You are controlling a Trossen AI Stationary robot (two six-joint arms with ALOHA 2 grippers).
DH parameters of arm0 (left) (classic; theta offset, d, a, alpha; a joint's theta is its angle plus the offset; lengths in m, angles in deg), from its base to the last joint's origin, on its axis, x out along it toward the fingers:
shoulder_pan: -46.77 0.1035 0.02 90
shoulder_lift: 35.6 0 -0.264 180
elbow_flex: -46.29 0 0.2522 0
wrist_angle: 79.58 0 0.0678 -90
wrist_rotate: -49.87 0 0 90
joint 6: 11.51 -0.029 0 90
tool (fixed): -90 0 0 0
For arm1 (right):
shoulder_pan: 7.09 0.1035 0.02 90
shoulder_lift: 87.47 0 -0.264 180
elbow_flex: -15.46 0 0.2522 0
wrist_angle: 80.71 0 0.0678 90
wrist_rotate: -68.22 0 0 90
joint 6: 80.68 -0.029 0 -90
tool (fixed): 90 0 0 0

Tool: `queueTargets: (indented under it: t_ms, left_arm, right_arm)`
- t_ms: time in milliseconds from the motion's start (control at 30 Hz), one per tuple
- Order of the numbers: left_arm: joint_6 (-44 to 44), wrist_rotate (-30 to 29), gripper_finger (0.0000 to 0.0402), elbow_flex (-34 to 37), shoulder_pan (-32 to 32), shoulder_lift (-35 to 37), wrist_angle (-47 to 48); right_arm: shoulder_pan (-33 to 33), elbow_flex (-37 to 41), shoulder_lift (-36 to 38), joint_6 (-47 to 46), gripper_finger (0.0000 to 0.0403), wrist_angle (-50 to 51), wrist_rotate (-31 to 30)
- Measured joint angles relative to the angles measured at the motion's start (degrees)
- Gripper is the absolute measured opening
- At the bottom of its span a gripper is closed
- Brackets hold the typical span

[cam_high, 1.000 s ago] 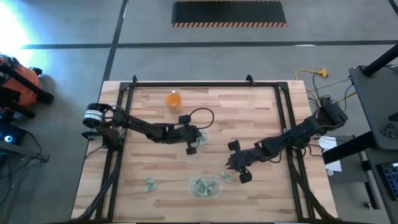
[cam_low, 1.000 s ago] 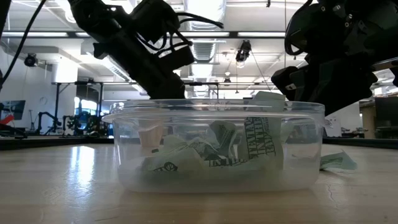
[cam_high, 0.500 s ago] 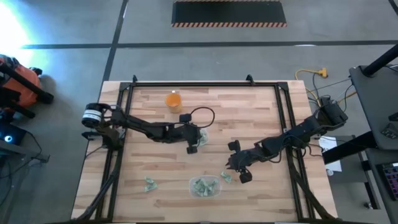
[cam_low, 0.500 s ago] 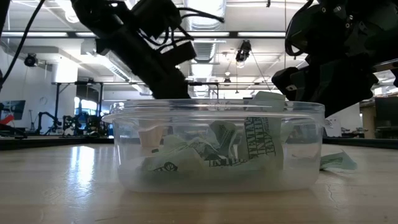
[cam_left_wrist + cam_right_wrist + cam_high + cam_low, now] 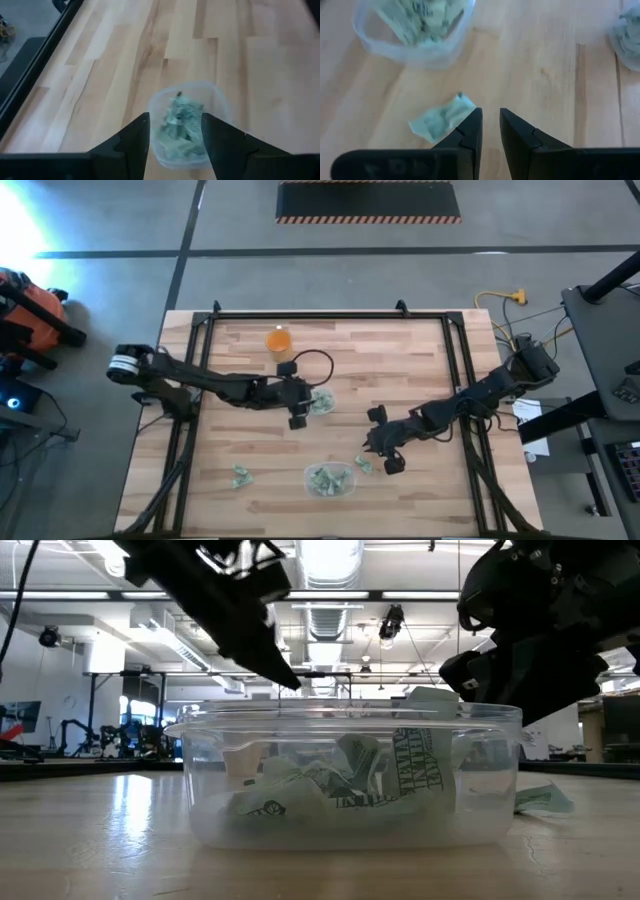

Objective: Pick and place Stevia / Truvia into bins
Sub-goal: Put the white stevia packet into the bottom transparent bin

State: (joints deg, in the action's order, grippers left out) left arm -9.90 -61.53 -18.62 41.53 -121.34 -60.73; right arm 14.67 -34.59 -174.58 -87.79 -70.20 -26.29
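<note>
Right claw (image 5: 490, 122) beside 1 sachet (image 5: 442, 120), 2 bins, approx 2 loose sachets

A: Layout, high view, quick. Centre of surface (image 5: 400, 360)?
B: Round cup (image 5: 320, 402) near centre, sachets in it. Left gripper (image 5: 296, 418) just at its 10 o'clock.

A: Tub?
B: Tub (image 5: 330, 480) at 6 o'clock from the cup, near the front edge, sachets inside. One loose sachet (image 5: 363, 465) just at the tub's 2 o'clock, another loose sachet pile (image 5: 241, 476) well off at its 9 o'clock.

A: Right gripper?
B: Right gripper (image 5: 385, 455) at the tub's 2 o'clock, just beside that loose sachet; wrist view puts the sachet right by one finger.

A: Anything else?
B: Orange cup (image 5: 279, 341) at 11 o'clock from the round cup, near the back edge.
</note>
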Motion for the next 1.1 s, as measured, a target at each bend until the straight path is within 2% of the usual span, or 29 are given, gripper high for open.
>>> queueTargets:
  t_ms: [67,233,333,567,833,1100]
  left_arm:
    - [1.5,-0.1,0.0162,0.2,-1.3,1.6,1.8]
    - [4.0,-1.7,0.0162,2.0,-4.6,4.7,2.0]
    - [4.1,-4.2,0.0162,2.4,-6.7,5.4,2.2]
    - [4.0,-8.8,0.0162,3.2,-9.5,5.3,2.1]
    - [4.1,-9.2,0.0162,6.0,-9.7,5.7,2.2]
    - [4.1,-9.3,0.0162,6.5,-9.7,7.3,1.9]
  right_arm:
    - [0.1,0.6,0.0,-1.6,0.0057,-2.6,0.8]
    - [0.6,2.1,-2.5,-3.7,0.0057,-11.5,8.6]
    - [1.1,2.0,-5.0,-6.0,0.0058,-14.2,9.0]
    - [1.2,0.9,-6.5,-13.6,0.0109,-8.5,8.9]
    - [2.0,0.9,-5.2,-19.6,0.0182,-7.0,7.2]
    - [4.7,0.6,-5.7,-20.5,0.0194,-7.0,1.5]
